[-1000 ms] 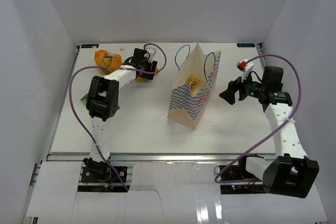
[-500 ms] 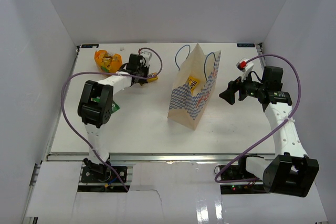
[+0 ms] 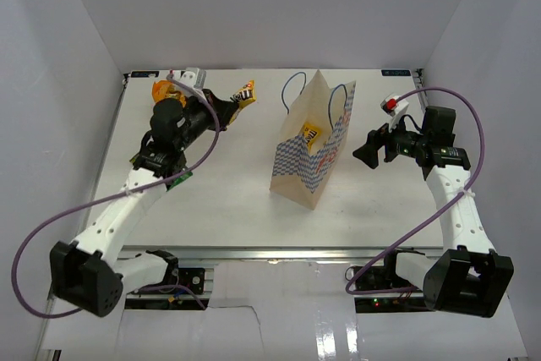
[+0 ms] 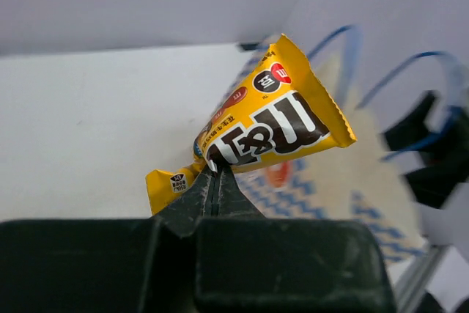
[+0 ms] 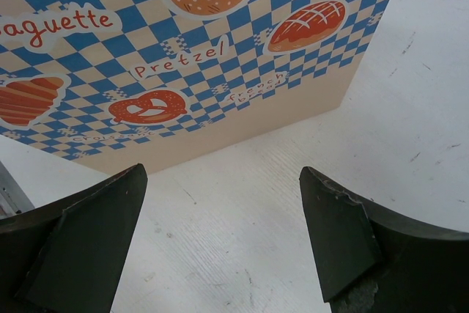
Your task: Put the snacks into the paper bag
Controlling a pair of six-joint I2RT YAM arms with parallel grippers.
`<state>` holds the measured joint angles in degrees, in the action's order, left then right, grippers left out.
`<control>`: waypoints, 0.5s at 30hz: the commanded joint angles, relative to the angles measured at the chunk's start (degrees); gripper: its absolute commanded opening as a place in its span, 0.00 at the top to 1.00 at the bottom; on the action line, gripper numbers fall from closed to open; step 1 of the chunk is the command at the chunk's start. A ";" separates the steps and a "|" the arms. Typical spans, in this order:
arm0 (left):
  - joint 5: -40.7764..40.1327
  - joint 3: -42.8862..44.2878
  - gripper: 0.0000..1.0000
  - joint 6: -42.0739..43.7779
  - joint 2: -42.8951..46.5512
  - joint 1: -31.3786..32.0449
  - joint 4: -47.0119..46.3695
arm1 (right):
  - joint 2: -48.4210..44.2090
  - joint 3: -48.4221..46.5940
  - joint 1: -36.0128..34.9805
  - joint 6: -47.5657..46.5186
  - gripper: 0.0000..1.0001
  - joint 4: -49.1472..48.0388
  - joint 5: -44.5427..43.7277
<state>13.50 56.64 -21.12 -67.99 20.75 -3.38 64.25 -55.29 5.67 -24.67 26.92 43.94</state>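
Note:
My left gripper [image 3: 232, 105] is shut on the corner of a yellow candy pack [image 3: 245, 94], held in the air left of the paper bag [image 3: 313, 145]. In the left wrist view the pack [image 4: 271, 126] sticks up from the closed jaws of that gripper [image 4: 215, 174], with the bag [image 4: 366, 159] blurred behind it. Another yellow pack [image 3: 311, 134] lies inside the bag. My right gripper [image 3: 365, 151] stands open just right of the bag, and its wrist view shows that gripper [image 5: 223, 181] empty, facing the bag's checkered side [image 5: 183, 71].
A crinkly orange bag [image 3: 162, 90] lies at the far left behind the left arm. A small green packet [image 3: 179, 177] shows under the left forearm. White walls close in the table [image 3: 237, 200] on three sides.
My left gripper shut on the yellow candy pack and lifted it off the table, and the left arm rose with its elbow bending out to the near left. The right arm has not moved.

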 commanded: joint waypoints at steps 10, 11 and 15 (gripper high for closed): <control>-5.75 9.18 1.00 -10.07 0.41 22.92 -5.32 | -0.35 -2.37 0.30 -0.73 0.09 -0.55 1.06; -7.68 10.75 1.00 -10.77 -0.65 23.89 -5.67 | -0.70 -2.20 0.30 -0.73 0.09 -0.55 1.06; -12.25 13.49 1.00 -14.99 -5.74 26.09 -6.99 | -1.58 -1.58 0.30 -0.65 0.09 -0.46 0.79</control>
<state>7.14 66.81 -32.12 -72.77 46.39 -8.27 64.18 -55.44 5.67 -24.67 26.92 43.92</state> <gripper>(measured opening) 0.012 0.908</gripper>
